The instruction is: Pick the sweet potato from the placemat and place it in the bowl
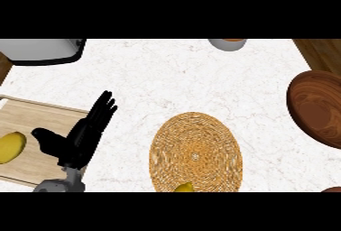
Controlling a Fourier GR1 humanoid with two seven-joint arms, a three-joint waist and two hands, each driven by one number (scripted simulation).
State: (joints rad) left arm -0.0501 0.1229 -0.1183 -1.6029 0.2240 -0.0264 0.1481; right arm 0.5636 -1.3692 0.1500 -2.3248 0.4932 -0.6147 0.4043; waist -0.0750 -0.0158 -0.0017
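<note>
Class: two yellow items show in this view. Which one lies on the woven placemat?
The small yellow piece at the woven placemat's lower edge. The other yellow item rests on the wooden cutting board, beside the left hand.

Placemat (194,152) between board (40,124) and bowl (320,108).

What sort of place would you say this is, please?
Most likely a kitchen counter: a white marbled worktop bearing a wooden cutting board, a round woven placemat and a dark wooden bowl at the right edge.
</note>
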